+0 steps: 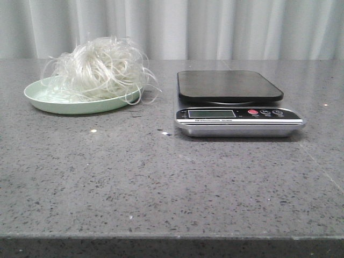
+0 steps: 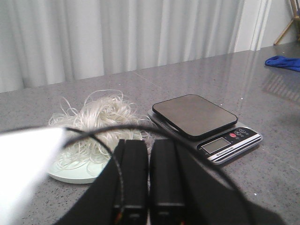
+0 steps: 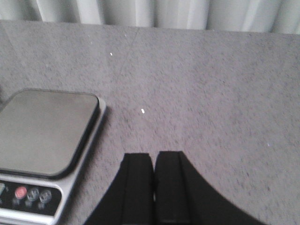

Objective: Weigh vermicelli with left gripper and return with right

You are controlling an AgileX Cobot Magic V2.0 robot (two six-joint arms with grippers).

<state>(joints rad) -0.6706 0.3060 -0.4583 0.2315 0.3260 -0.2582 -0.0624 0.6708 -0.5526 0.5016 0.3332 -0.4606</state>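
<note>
- White glassy vermicelli (image 1: 99, 69) sits as a fluffy heap on a pale green plate (image 1: 48, 102), far left of the grey stone table (image 1: 161, 183).
- Heap is roughly round, a bit wider than tall, so no clear long axis and no pointing direction; loose curly strands stick out all round, some hanging over the plate's right rim.
- Scale (image 1: 239, 115) stands just right of the plate, apart from it, with a bare dark platform (image 1: 228, 86).
- Scale front panel faces the camera: small display, one red button, two dark ones. A line of print runs under the display, too small to read. No brand legible.
- Left gripper (image 2: 149, 154) seen only in the left wrist view: black fingers (image 2: 132, 178) pressed together, nothing between them, held above the table short of the plate.
- Right gripper (image 3: 153, 168) seen only in the right wrist view: fingers likewise closed and empty, over bare table beside the scale's right edge.
- Blue cloth (image 2: 283, 62) lies at the table's far edge in the left wrist view.
- White curtain (image 1: 215, 27) behind the table.
</note>
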